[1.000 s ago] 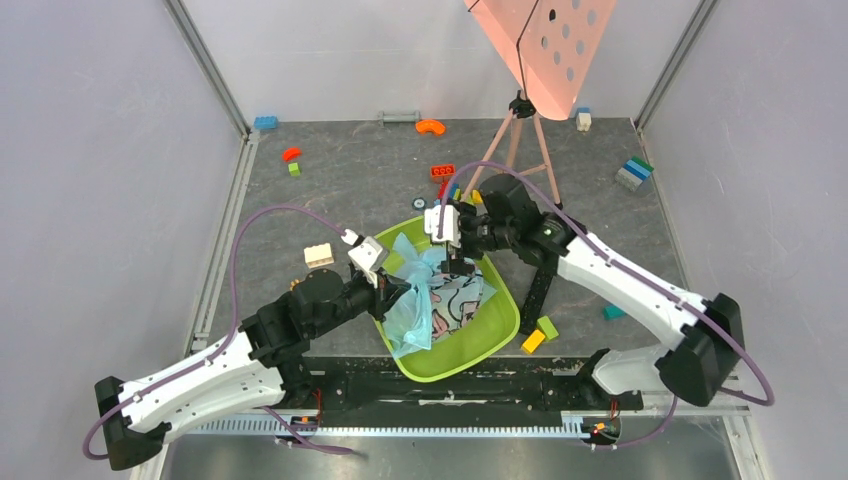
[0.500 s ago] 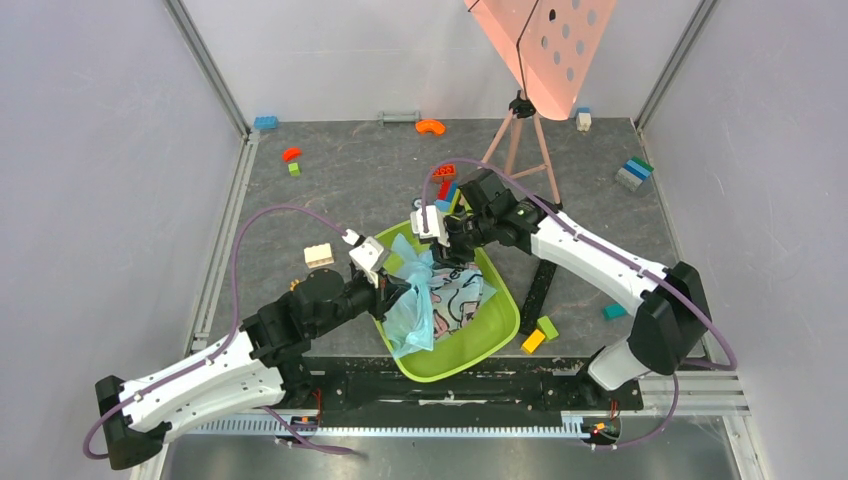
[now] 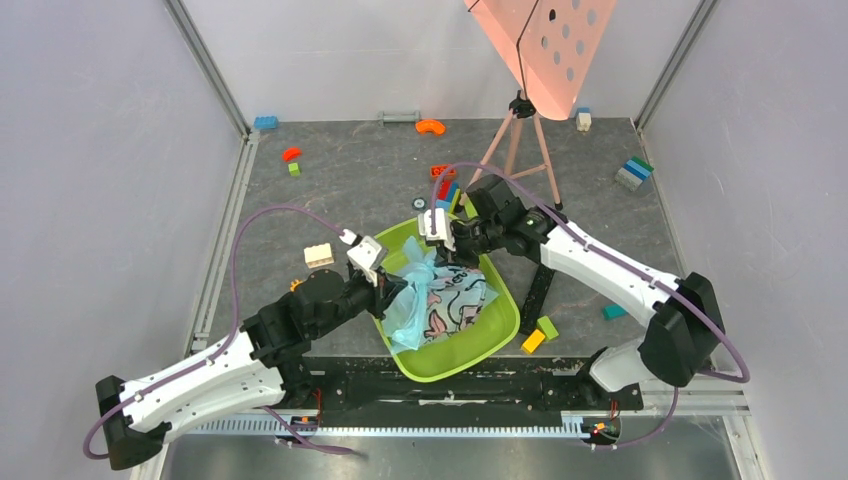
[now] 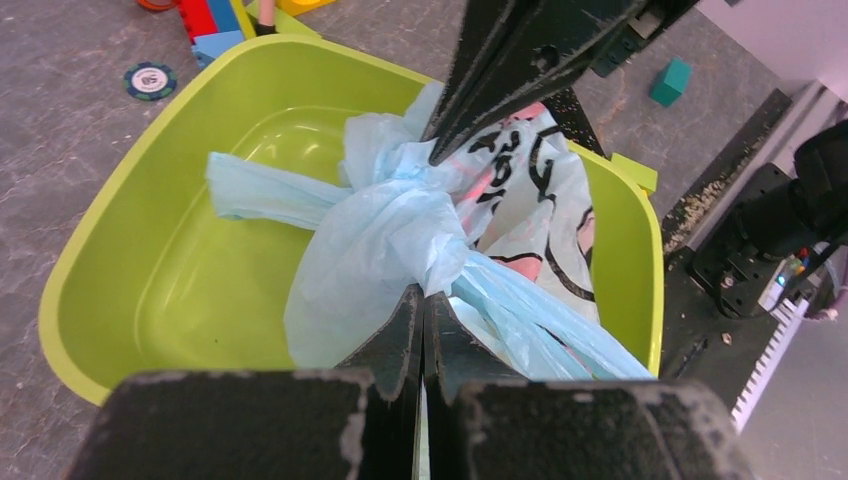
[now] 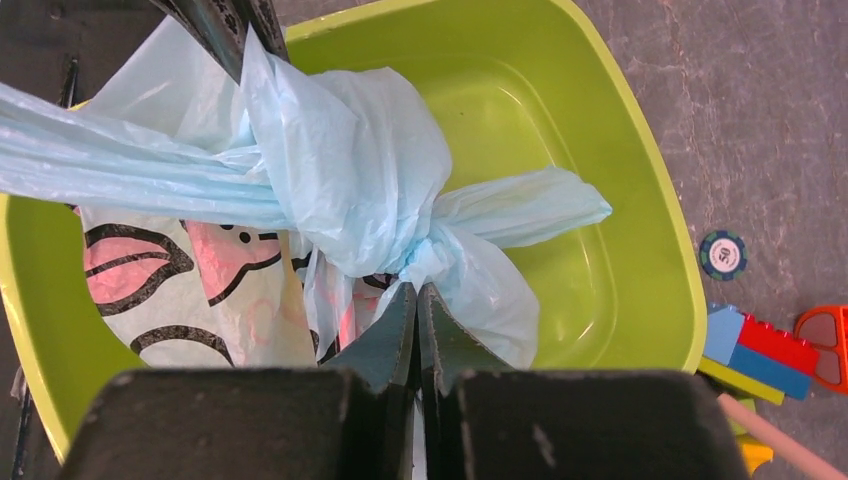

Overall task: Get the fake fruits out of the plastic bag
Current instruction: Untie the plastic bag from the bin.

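Top view overhead; wrist views close, opposed, sharing bag (image 4: pixel 390 230), tub (image 4: pixel 200 260).

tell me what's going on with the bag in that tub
Both arms are working on the light-blue crinkly plastic bag with cartoon prints, which lies in the lime-green plastic tub. The left arm's fingers and the right arm's fingers each pinch it near its tied handles. It is knotted shut; no fruit is out.

Light-blue printed plastic bag (image 3: pixel 437 300), knotted shut, inside green tub (image 3: pixel 495 325).
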You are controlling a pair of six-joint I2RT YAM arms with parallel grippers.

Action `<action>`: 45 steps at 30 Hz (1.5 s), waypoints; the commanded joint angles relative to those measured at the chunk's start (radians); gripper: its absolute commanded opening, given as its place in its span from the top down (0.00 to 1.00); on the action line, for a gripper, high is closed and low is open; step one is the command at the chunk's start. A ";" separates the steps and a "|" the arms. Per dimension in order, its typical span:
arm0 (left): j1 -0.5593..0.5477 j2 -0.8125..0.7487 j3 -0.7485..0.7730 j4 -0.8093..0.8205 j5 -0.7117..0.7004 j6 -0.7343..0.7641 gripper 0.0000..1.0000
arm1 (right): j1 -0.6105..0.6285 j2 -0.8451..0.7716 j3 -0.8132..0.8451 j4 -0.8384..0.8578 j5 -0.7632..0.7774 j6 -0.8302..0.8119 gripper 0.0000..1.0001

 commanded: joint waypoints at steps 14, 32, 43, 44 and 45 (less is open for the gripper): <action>0.003 -0.044 0.043 -0.096 -0.462 -0.212 0.98 | -0.006 -0.391 -0.357 0.630 0.601 0.745 1.00; 0.003 -0.084 0.021 -0.163 -0.530 -0.254 0.98 | -0.013 -0.794 -0.731 0.748 0.977 1.263 1.00; 0.003 -0.094 0.023 -0.146 -0.471 -0.196 0.98 | -0.012 -0.876 -0.839 0.820 0.880 1.266 1.00; 0.003 -0.093 0.026 -0.131 -0.450 -0.178 0.98 | -0.012 -0.862 -0.820 0.828 0.828 1.204 0.96; 0.003 -0.090 0.027 -0.119 -0.430 -0.159 0.98 | -0.012 -0.847 -0.804 0.832 0.782 1.113 0.88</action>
